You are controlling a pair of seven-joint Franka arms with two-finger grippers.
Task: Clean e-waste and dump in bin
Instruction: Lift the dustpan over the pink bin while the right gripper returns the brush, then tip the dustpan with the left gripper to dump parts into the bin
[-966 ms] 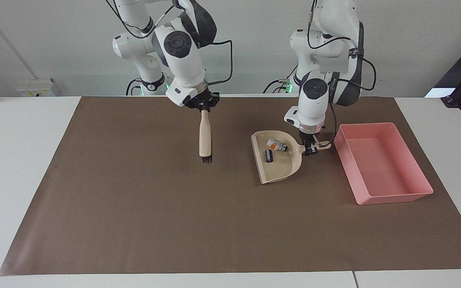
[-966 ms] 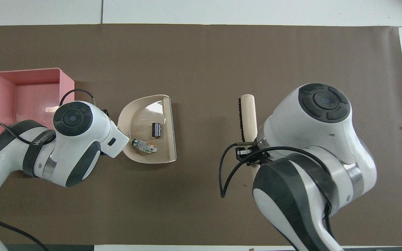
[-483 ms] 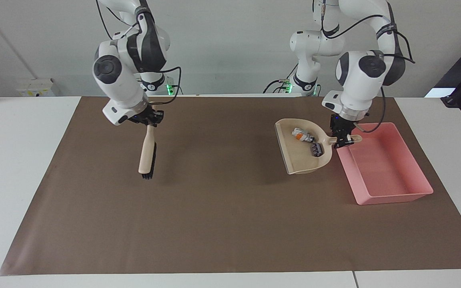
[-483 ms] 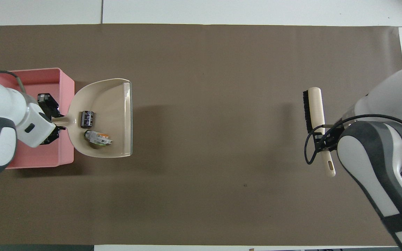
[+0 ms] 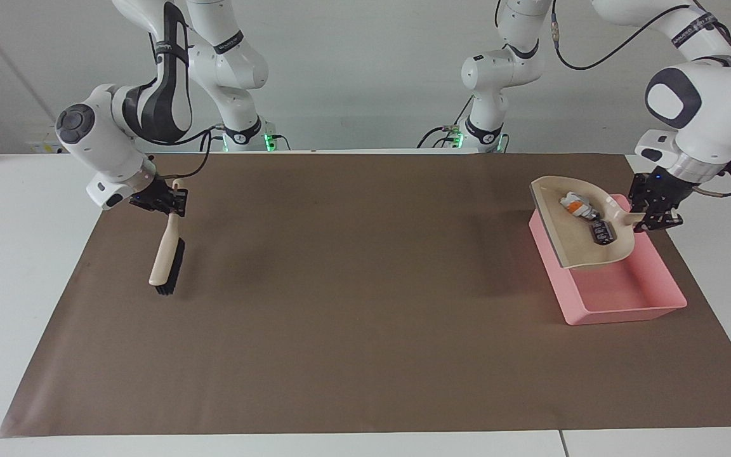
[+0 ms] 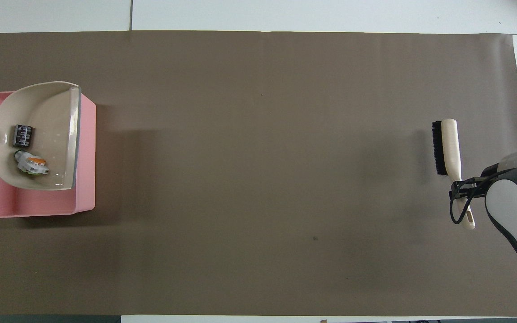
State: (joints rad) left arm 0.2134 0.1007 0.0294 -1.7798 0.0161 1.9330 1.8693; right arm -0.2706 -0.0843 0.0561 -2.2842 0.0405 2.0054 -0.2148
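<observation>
The e-waste, a white-and-orange scrap and a black chip-like piece, lies in the beige dustpan, which now hangs over the pink bin at the right of the facing view. Half a second ago the pan was only beside the bin, its handle just crossing the rim; a second ago it sat low over the brown mat, well short of it. So the carry is still going on, and what seems left after it is tipping the pan so the scraps slide out. They have slid toward the handle end, so the pan will likely need a firm tilt the other way.

The left pincer grips the dustpan's handle, its arm reaching out to the right edge of the frame, wrist pointing down.

The right pincer holds the brush by its handle and has swung away to the left of the frame, the bristle end hanging low over the mat on the surface; that arm seems to be lowering the brush.
</observation>
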